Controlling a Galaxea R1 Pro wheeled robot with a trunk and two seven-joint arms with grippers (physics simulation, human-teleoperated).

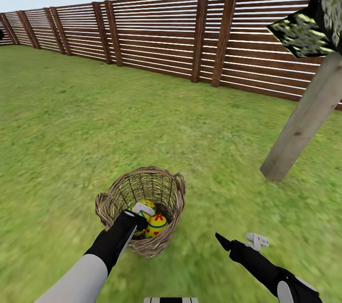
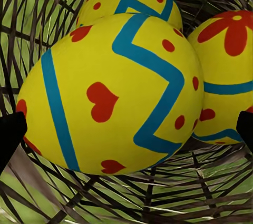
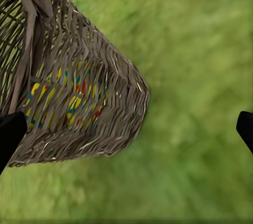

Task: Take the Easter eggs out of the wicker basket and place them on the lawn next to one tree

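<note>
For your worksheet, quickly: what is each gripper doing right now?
Left gripper: open, inside the wicker basket, straddling an egg.
Right gripper: open, empty.

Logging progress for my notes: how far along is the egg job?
Nothing moved yet: all three Easter eggs sit in the wicker basket. In hand: the left gripper reaches inside, jaws open around the nearest egg. Left: carry all three to the tree.

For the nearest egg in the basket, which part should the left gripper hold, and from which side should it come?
Grip the nearest egg across its widest middle, coming down through the wicker basket's open top. The left gripper is open with a fingertip on each side of the egg, and two more eggs crowd behind it.
</note>
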